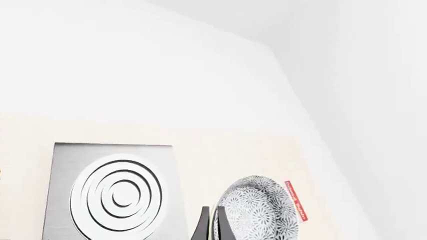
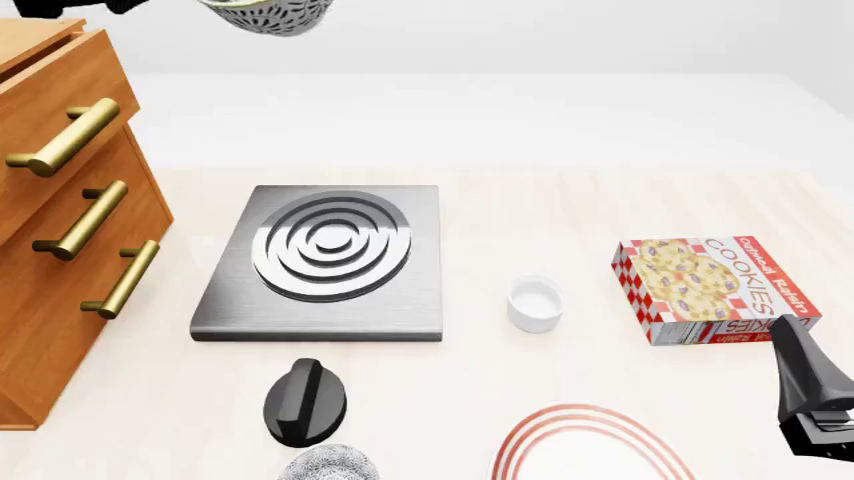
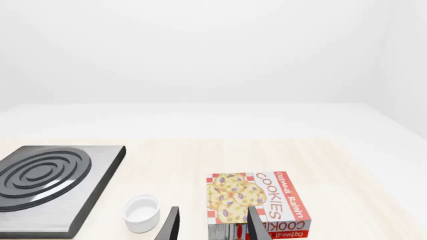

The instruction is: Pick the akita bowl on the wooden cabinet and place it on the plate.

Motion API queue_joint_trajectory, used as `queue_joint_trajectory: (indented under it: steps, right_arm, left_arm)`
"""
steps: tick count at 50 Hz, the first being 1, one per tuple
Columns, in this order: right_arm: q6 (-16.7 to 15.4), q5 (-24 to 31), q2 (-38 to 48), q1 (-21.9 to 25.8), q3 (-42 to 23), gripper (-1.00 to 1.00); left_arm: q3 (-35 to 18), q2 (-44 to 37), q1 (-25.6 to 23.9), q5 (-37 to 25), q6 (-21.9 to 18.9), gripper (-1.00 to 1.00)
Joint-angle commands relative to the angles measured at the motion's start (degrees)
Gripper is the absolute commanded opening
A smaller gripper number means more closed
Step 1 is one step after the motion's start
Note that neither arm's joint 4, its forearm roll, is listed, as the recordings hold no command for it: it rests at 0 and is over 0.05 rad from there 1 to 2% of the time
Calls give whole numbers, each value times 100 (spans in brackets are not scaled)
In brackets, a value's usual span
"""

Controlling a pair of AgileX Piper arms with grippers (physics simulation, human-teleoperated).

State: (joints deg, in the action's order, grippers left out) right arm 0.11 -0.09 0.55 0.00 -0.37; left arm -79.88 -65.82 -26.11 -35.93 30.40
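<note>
"COOKIES" and "Oatmeal Raisin" could be read on the red-checked cookie box (image 2: 714, 290), which lay flat on the tabletop (image 2: 561, 215) beside the small white ramekin (image 2: 534, 304); the left tool (image 1: 212, 226) was seen in the left wrist view closed on the akita bowl (image 1: 260, 210), one dark finger inside the rim and one outside; the bowl was held high above the tabletop, at the top edge of the front view near the wooden cabinet (image 2: 60, 250), tipped so its mouth faced sideways rather than up; the right tool (image 3: 212, 225) hung with its fingers spread apart and nothing between them, near the cookie box; the plate (image 2: 587, 445) lay at the near edge, right of the black knob (image 2: 304, 400) and the grey stove plate (image 2: 327, 262); a second patterned bowl (image 2: 331, 465) was partly seen beside the plate.
</note>
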Motion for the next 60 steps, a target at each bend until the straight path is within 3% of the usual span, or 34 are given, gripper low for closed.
queue_joint_trajectory:
  steps: [1, 60]
  right_arm:
    - [0, 0, 0, 2, 0, 100]
    - [0, 0, 0, 0, 0, 100]
  left_arm:
    - [123, -111, -281, 75, -55, -100]
    - [722, -311, -985, 313, -180, -100]
